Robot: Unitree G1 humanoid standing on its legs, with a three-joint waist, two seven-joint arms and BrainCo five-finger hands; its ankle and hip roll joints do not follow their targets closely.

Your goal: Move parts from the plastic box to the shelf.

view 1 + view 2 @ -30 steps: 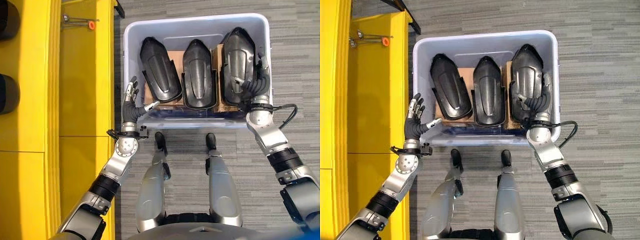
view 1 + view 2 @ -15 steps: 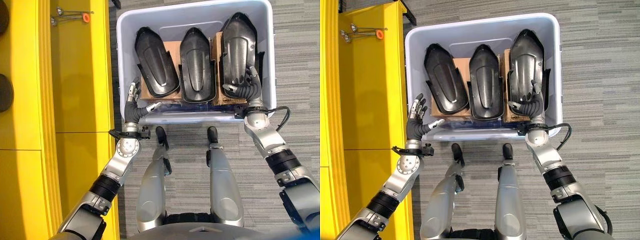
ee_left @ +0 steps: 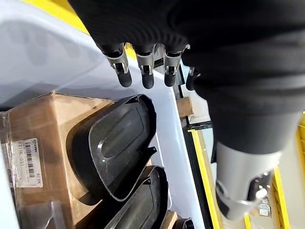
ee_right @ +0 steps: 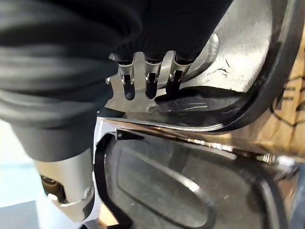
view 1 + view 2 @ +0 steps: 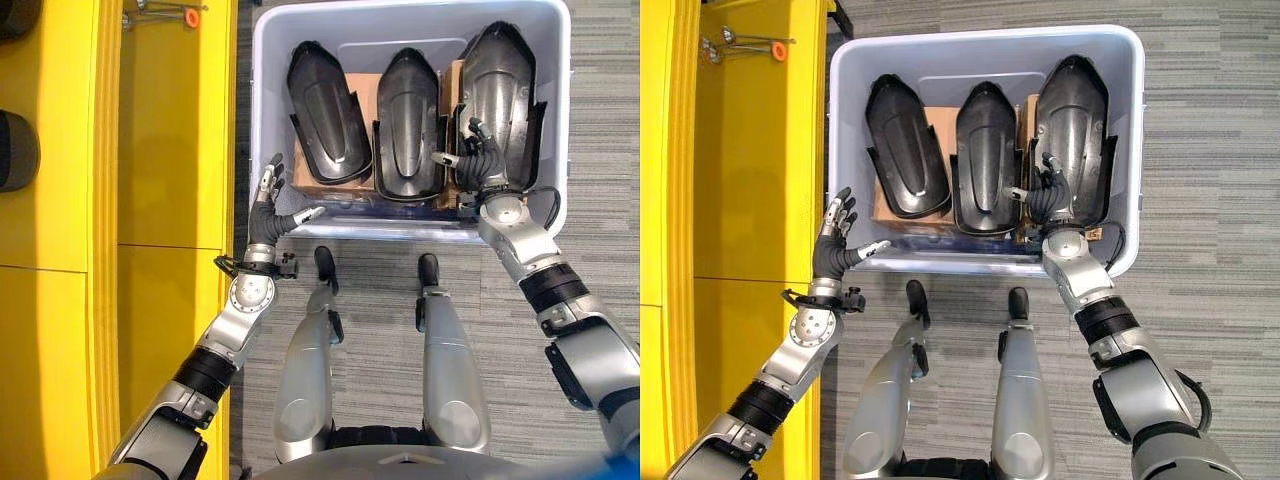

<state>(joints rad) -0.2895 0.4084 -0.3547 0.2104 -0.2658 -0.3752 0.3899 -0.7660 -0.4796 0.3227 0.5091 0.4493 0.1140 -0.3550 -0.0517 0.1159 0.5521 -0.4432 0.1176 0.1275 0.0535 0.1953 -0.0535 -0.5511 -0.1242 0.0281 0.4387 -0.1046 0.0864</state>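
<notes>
A pale plastic box [image 5: 262,100] on the floor holds three black moulded parts side by side on cardboard: left part [image 5: 328,115], middle part [image 5: 408,120], right part [image 5: 505,95]. My right hand [image 5: 480,165] is inside the box at the near end of the right part. Its fingers [image 4: 150,83] are nearly straight and rest on the part's shiny surface [image 4: 238,43], next to the middle part [image 4: 167,181]. My left hand [image 5: 265,205] is open outside the box's near left corner, with its fingers [image 3: 143,71] spread by the box's left rim.
The yellow shelf [image 5: 160,150] runs along the box's left side. Dark round objects [image 5: 15,150] sit at its far left, and a thin tool with an orange piece [image 5: 190,12] lies at its top. Grey carpet [image 5: 600,150] lies right of the box.
My right hand has moved from the right part's outer edge to its near inner edge, beside the middle part. The left hand has stayed in place. The camera has shifted.
</notes>
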